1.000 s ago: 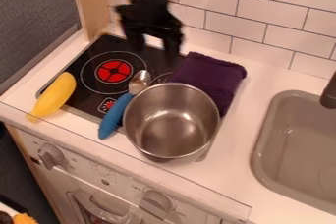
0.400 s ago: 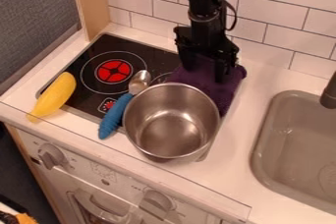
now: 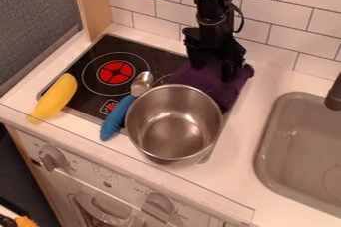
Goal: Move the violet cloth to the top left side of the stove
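The black gripper [image 3: 214, 69] is low over the back part of the violet cloth [image 3: 216, 85], its two fingers apart and the cloth under and between them. The cloth lies rumpled behind and to the right of the steel pot, across the back right of the black stove [image 3: 94, 57]. The gripper hides part of the cloth's back edge. At the stove's left, the top side around the red burner is bare black glass.
The steel pot [image 3: 174, 124] stands at the stove's front right, touching the cloth. A blue-handled spoon [image 3: 116, 116] lies left of it, and a yellow banana [image 3: 55, 96] at the left edge. Tiled wall behind, grey sink [image 3: 293, 146] at right.
From the upper middle the gripper has come right and down onto the cloth. Since the middle frame its fingers have drawn somewhat closer, and the cloth has become more rumpled, its right corner shifted slightly right.
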